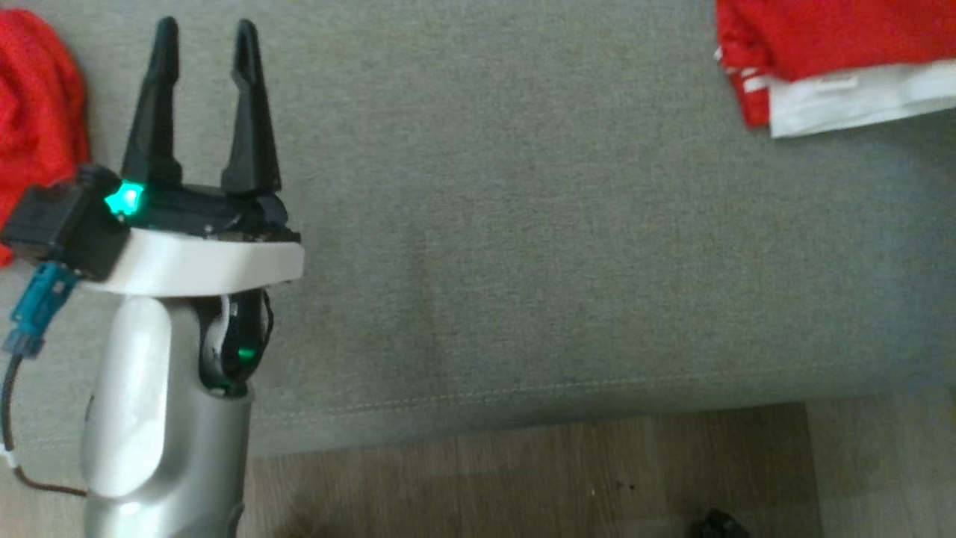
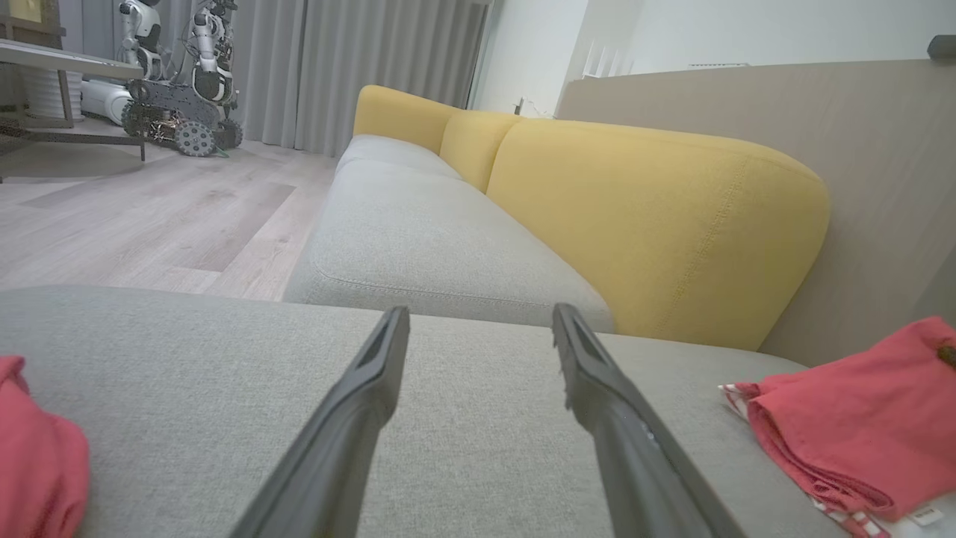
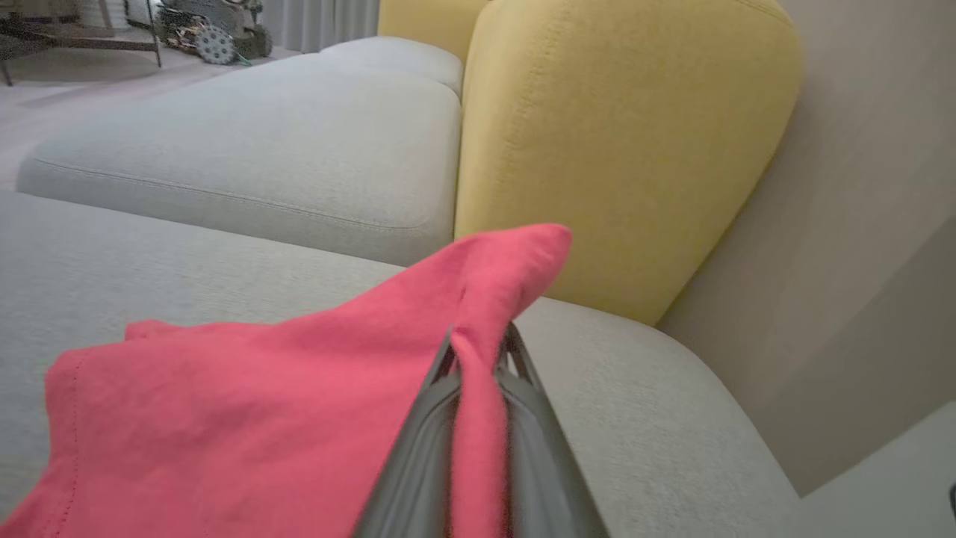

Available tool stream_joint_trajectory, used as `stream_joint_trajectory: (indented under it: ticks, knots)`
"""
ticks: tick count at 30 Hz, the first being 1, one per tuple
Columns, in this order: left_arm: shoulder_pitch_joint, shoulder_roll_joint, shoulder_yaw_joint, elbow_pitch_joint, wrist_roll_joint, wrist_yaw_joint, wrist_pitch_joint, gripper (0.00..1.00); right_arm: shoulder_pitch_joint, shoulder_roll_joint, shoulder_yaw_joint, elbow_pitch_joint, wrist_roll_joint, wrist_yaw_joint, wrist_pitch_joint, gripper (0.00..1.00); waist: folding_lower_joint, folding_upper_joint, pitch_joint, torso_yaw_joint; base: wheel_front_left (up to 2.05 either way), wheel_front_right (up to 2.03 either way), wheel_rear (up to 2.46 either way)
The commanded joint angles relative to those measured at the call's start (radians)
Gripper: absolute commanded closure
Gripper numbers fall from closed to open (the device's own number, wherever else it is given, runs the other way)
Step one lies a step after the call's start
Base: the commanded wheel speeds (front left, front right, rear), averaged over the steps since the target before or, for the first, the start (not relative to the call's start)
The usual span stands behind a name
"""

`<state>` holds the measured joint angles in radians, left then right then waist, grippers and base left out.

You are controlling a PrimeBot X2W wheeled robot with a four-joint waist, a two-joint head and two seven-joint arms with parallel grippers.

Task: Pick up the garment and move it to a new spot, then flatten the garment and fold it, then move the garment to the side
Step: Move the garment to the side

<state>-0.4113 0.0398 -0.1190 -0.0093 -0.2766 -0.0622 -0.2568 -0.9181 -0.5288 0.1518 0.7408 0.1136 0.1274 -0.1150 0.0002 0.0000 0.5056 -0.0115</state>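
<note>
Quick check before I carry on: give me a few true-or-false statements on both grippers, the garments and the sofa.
1. The left gripper is open and holds nothing. True.
2. The right gripper is open, clear of the fabric. False: it is shut on a pinch of the red garment.
3. The seat cushion under the left gripper is blue. False: it is grey.
4. The sofa's backrest is yellow. True.
5. A crumpled red cloth lies to the left gripper's left. True.
</note>
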Motion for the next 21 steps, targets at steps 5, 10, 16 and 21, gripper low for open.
stream_joint_trajectory:
  ticks: [5, 10, 16, 21]
  knots:
    - [-0.031, 0.010, 0.046, -0.035, 0.019, -0.017, -0.005, 0.00, -0.045, -0.063, -0.072, -0.009, 0.014, 0.003, -0.016, 1.00, -0.0002, 0.0000, 0.045, -0.040, 0.00, 0.00, 0.00]
    - [-0.038, 0.010, 0.040, -0.034, 0.028, -0.027, -0.005, 0.00, -0.059, -0.067, -0.148, 0.017, 0.011, 0.003, -0.031, 1.00, -0.0002, 0.0000, 0.055, -0.053, 0.00, 0.00, 0.00]
    - [-0.039, 0.010, 0.041, -0.042, 0.029, -0.029, -0.005, 0.00, -0.068, -0.048, -0.194, 0.027, 0.005, 0.003, -0.038, 0.43, -0.0002, 0.0000, 0.067, -0.060, 0.00, 0.00, 0.00]
    - [-0.039, 0.010, 0.043, -0.038, 0.030, -0.032, -0.005, 0.00, -0.073, -0.029, -0.192, 0.018, 0.007, 0.003, -0.051, 0.00, -0.0002, 0.0000, 0.071, -0.056, 0.00, 0.00, 0.00]
